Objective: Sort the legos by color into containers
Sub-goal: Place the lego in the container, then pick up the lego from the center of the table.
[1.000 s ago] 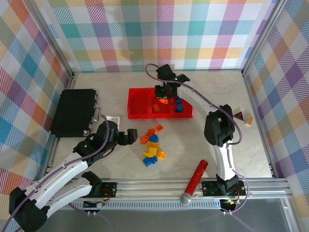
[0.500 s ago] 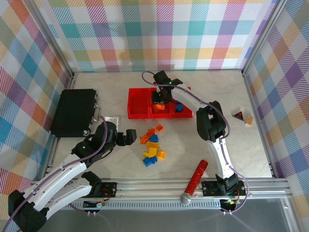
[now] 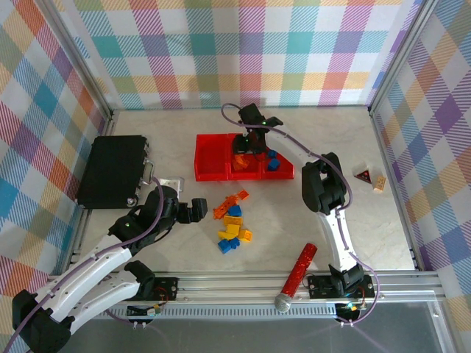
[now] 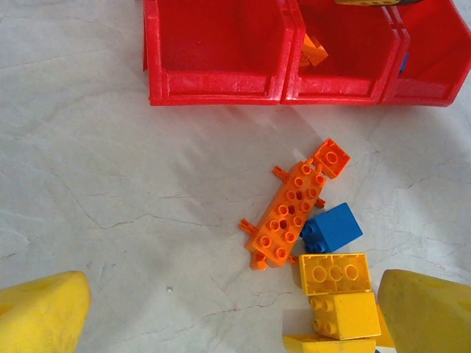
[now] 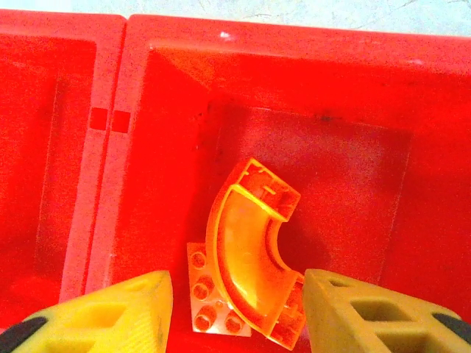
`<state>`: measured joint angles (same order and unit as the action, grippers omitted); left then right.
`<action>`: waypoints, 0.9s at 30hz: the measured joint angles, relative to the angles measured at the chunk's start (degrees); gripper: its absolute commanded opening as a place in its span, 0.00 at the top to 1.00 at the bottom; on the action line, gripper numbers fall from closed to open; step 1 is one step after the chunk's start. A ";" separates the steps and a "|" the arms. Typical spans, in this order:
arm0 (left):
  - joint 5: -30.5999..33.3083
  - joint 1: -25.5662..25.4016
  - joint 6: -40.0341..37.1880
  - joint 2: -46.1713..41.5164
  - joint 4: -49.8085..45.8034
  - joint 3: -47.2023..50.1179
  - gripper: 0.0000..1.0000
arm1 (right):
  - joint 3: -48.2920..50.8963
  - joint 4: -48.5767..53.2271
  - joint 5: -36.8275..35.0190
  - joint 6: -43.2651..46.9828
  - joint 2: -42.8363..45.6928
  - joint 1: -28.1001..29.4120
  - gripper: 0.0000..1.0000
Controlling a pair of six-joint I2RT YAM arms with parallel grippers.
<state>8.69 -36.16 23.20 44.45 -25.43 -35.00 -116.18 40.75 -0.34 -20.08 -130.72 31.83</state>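
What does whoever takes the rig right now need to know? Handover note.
Left gripper: open, beside the loose pile.
Right gripper: jaws apart over the middle bin, curved orange brick lying under them.
Done: orange in middle bin, blue brick in right bin.
Left: pile of orange, blue, yellow bricks on the table; left bin bare.
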 measured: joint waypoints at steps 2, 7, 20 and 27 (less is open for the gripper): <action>0.00 0.00 0.15 0.00 0.02 0.00 0.00 | -0.37 0.11 0.48 -0.02 0.00 0.00 0.50; 0.00 0.00 0.39 0.00 0.02 0.00 0.00 | -0.59 0.66 2.01 -0.15 0.26 0.00 0.50; -0.24 0.00 0.85 2.27 1.18 0.09 0.00 | 12.31 -0.09 4.11 -0.44 19.82 1.31 0.49; -0.63 0.00 1.05 3.67 3.10 0.24 0.00 | 26.91 -2.08 4.90 -1.36 27.96 2.84 0.35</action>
<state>8.05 -36.16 24.25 48.12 -22.33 -34.76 -89.27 38.68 4.56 -21.43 -102.76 34.68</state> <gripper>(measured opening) 0.997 0.617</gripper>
